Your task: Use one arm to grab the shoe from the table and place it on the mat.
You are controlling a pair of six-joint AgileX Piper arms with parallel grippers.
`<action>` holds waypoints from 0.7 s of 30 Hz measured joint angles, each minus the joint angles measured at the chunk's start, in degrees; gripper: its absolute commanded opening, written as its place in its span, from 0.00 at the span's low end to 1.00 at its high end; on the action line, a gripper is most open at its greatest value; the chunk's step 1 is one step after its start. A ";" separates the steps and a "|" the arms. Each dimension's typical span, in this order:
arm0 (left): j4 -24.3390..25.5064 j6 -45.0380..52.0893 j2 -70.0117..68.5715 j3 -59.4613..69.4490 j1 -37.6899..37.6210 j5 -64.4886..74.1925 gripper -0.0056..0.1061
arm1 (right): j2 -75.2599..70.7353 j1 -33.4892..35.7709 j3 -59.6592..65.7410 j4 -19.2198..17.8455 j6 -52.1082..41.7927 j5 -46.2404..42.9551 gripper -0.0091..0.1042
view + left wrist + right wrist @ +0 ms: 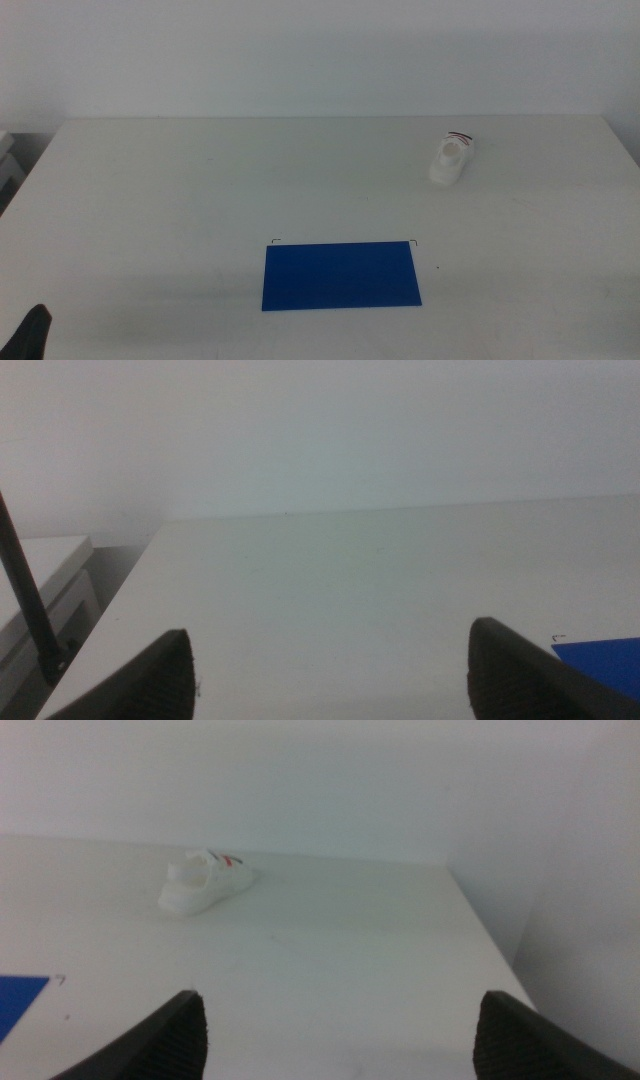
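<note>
The white shoe with dark and red straps stands on the white table at the back right. It also shows in the right wrist view, far ahead of the open, empty right gripper. The blue mat lies flat near the front centre, apart from the shoe; a corner of it shows in the left wrist view and in the right wrist view. My left gripper is open and empty at the front left; only its tip shows in the middle view.
A white wall rises behind the table. A white cabinet-like object and a black cable stand off the table's left edge. The table's right edge is well to the right of the shoe.
</note>
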 measured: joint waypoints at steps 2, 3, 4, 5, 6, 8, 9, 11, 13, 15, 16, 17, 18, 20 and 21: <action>0.00 0.00 0.00 0.00 0.00 0.00 0.89 | 0.00 0.00 -0.73 0.18 0.00 1.71 0.87; 0.00 0.00 0.00 0.00 0.00 0.00 0.89 | 0.00 0.00 -1.71 0.18 0.00 3.02 0.87; 0.00 0.00 0.00 0.00 0.00 0.00 0.89 | 0.00 0.00 -3.00 0.18 0.00 4.13 0.87; 0.00 0.00 0.00 0.00 0.00 0.00 0.89 | 0.19 0.00 -4.16 0.18 0.00 5.10 0.87; 0.00 0.00 0.00 0.00 0.00 0.00 0.89 | 0.73 0.00 -5.68 0.18 0.00 6.02 0.87; 0.00 0.00 0.00 0.00 0.00 0.00 0.89 | 2.68 0.00 -8.76 0.18 0.00 7.72 0.87; 0.00 0.00 0.00 0.00 0.00 0.00 0.89 | 3.97 0.00 -10.27 0.18 0.00 8.37 0.87; 0.00 0.00 0.00 0.00 0.00 0.00 0.89 | 7.04 0.00 -13.39 0.49 0.00 10.28 0.87; 0.00 0.00 0.00 0.00 0.00 0.00 0.89 | 10.25 0.00 -16.35 1.04 0.00 12.31 0.87; 0.00 0.00 0.00 0.00 0.00 0.00 0.89 | 13.72 0.00 -19.49 1.31 0.00 15.10 0.87; 0.00 0.00 0.00 0.00 0.00 0.00 0.89 | 15.69 0.00 -21.31 1.37 0.00 16.77 0.87; 0.00 0.00 0.00 0.00 0.00 0.00 0.89 | 17.66 0.00 -23.22 1.53 0.00 18.49 0.87; 0.00 0.00 0.00 0.00 0.00 0.00 0.89 | 19.70 0.00 -25.15 1.96 0.00 19.85 0.87; 0.00 0.00 0.00 0.00 0.00 0.00 0.89 | 24.04 0.00 -29.11 1.96 0.00 22.96 0.87; 0.00 0.00 0.00 0.00 0.00 0.00 0.89 | 25.91 0.00 -30.73 2.39 0.00 24.03 0.87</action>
